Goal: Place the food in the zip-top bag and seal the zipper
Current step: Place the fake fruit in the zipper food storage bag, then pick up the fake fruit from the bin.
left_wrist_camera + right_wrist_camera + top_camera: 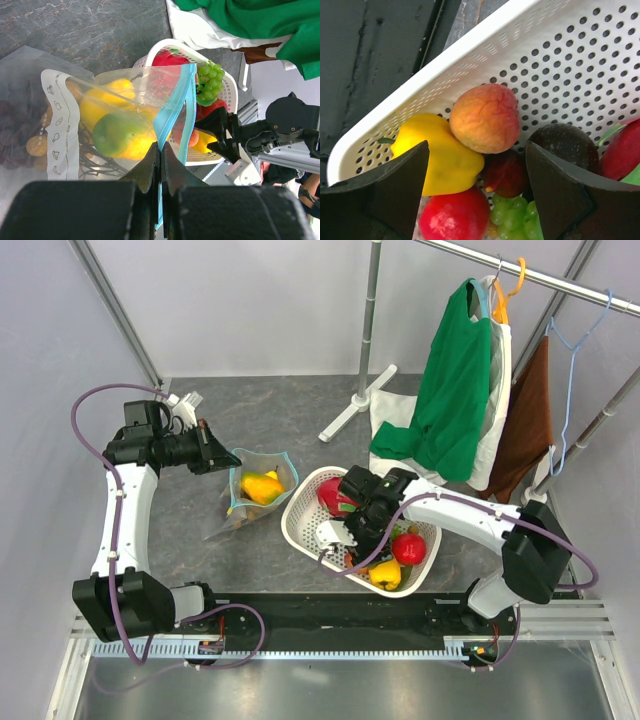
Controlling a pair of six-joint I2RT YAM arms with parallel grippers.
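So here's where I'm at: my left gripper is clamped tight on the zipper, that teal strip along the mouth of the zip-top bag. The bag spreads out just past my fingertips with its mouth gaping open. My right gripper is spread wide with nothing in it, hovering over what's in the basket. The peach sits right ahead between the two fingers, apart from both as far as I can tell. Handling-wise, I'd guess the bag film is thin, floppy and slick, so the strip is the only sensible place to pinch, being the stiffer bit. Let go and the mouth probably flops shut. The peach looks like a light, hard toy, round enough to squirt out, so I'd close across its widest part. Count time: one bag, one basket. In the bag, beyond my left fingers, there's one green-yellow mango, one yellow piece behind it, one brown berry cluster, and a dark blur further out that may be grapes, can't say. Around my right fingers: one peach, one yellow pepper-shaped piece just beside one finger, one red ball, one bunch of green grapes, one dark round one, one dark red one, plus a red bit at the edge.
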